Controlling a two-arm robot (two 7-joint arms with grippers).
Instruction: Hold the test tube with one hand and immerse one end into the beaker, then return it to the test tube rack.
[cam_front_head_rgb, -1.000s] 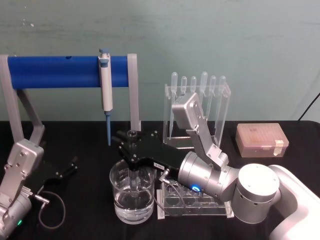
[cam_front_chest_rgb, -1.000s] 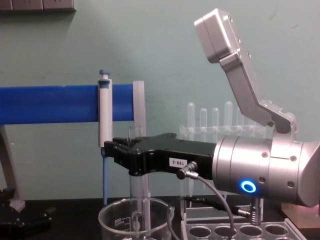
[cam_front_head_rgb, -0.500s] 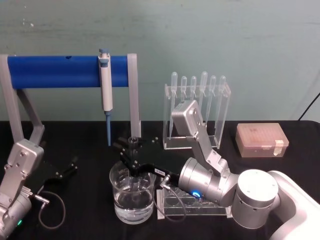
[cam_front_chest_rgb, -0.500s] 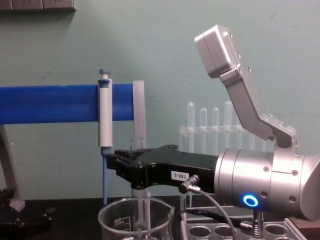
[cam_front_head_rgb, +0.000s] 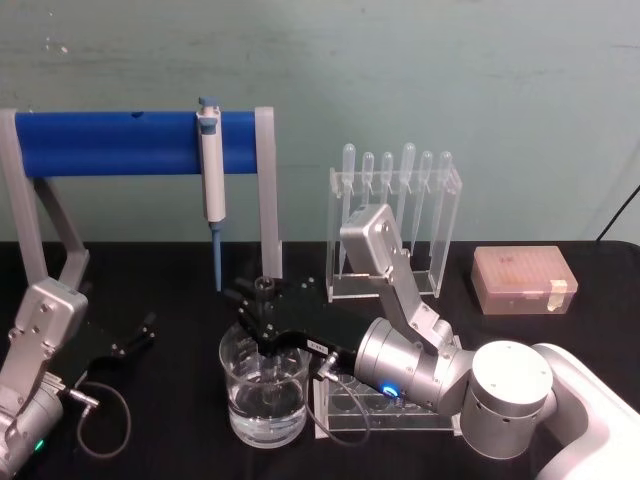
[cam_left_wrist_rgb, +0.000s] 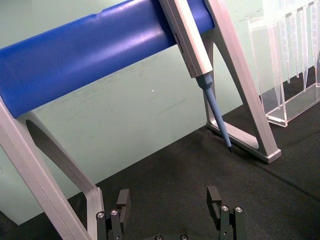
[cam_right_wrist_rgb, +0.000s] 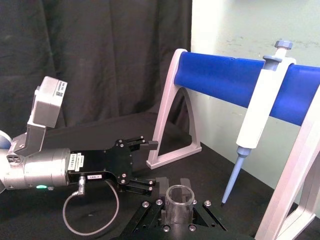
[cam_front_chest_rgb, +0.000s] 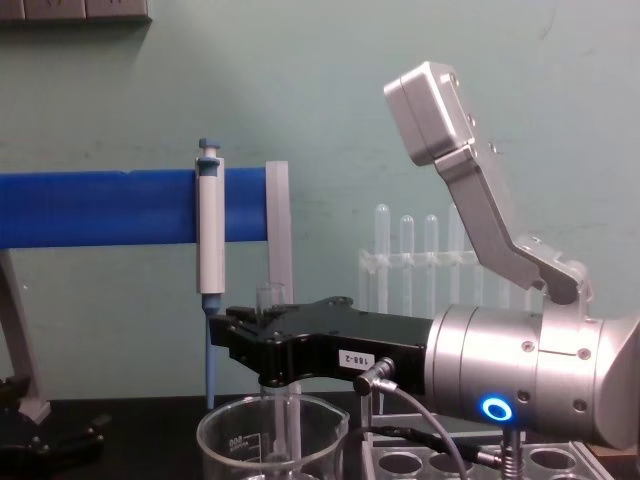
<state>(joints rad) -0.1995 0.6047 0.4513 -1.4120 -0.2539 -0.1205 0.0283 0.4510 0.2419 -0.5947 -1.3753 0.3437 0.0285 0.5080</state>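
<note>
Right gripper (cam_front_head_rgb: 264, 322) comes in from the right and sits level over the beaker (cam_front_head_rgb: 232, 400), clamped tight on the tube (cam_front_head_rgb: 265, 290) just under its rim. Tube is upright. Its open rim pokes up above the black fingers (cam_right_wrist_rgb: 150, 214) and the rest runs down inside the beaker. Chest view shows the tube passing below the beaker's lip, roughly mid-width. Beaker has clear liquid in its lower part, but I can't tell whether the tube's round end is under the surface. Right wrist view looks down onto the tube's rim, with a finger pressed against it on either side.

Rack (cam_front_head_rgb: 400, 418) sits on the table (cam_front_head_rgb: 170, 280) just right of the beaker, partly under the right wrist.

Left gripper (cam_left_wrist_rgb: 167, 196) is parked low on the table at the left, well apart from the beaker — fingers spread wide, gripping nothing.

Behind the beaker the pipettor (cam_front_head_rgb: 210, 170) hangs tip-down off the blue bar (cam_front_head_rgb: 110, 143). Pipettes (cam_front_head_rgb: 408, 160) stand in a clear holder behind the rack.
</note>
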